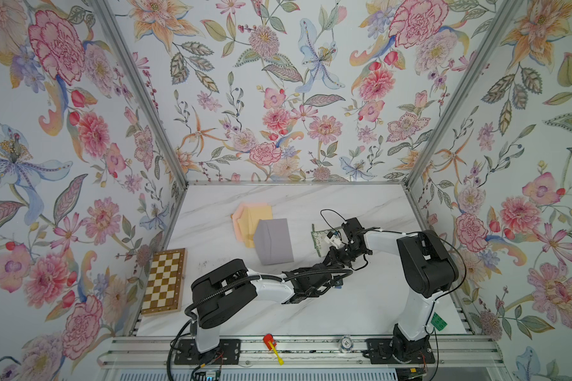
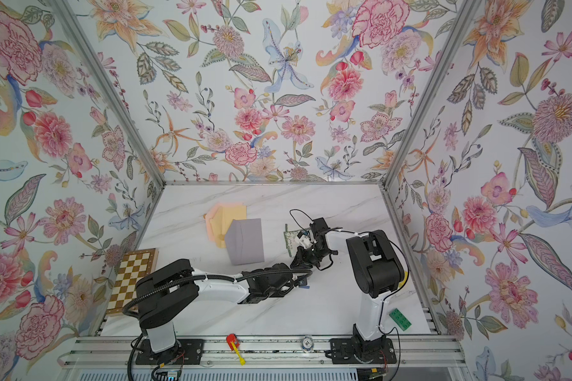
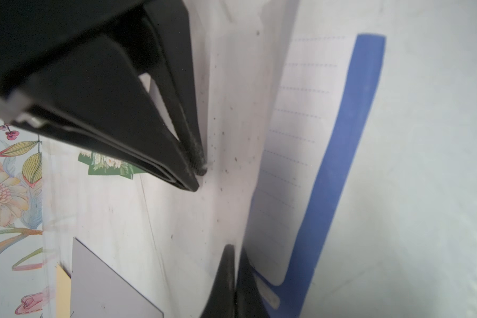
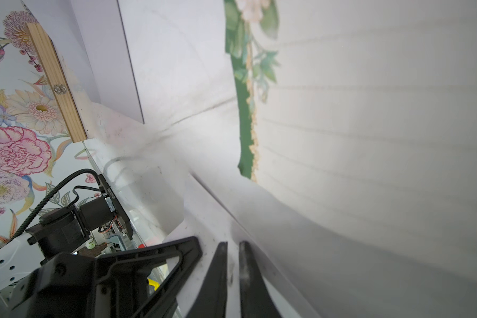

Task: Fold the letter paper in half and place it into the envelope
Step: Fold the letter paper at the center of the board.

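The letter paper (image 3: 295,143) is a white lined sheet with a blue edge strip; the right wrist view shows lined paper (image 4: 369,137) with a green floral border. In both top views the arms hide nearly all of it, leaving only a bit of the blue strip and a green floral part. My left gripper (image 3: 236,249) (image 1: 337,283) is shut, pinching the sheet's edge beside the blue strip. My right gripper (image 4: 233,247) (image 1: 329,260) is nearly shut, its tips down on the white surface just ahead of the left one; paper between them is not discernible. The grey envelope (image 1: 273,240) (image 2: 246,240) lies to their left.
Yellow and pink envelopes (image 1: 248,216) lie under the grey one's far side. A folded chessboard (image 1: 164,280) sits at the left wall. A green brick (image 2: 400,319) lies by the right arm's base. A red and yellow tool (image 1: 271,344) rests on the front rail.
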You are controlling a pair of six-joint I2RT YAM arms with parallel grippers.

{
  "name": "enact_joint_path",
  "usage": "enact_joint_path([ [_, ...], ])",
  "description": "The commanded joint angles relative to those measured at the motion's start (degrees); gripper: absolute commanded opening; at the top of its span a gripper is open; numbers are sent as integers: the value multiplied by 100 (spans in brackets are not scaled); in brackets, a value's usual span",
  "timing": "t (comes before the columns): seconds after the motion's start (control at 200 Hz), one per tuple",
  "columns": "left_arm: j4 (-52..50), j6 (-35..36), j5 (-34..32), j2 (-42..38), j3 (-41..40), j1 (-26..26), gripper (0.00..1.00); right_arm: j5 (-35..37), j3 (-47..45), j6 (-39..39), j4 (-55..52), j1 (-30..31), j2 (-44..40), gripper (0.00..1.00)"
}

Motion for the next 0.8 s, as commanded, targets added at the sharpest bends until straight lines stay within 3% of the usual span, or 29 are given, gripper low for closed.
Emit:
enact_joint_path([
  [0.0, -682, -90, 336, 326, -64, -17, 0, 300, -186, -158, -180, -102, -122, 14],
  [0.796, -813, -117, 303, 394, -71, -10, 0, 467, -745, -311, -362, -639, -784, 14],
])
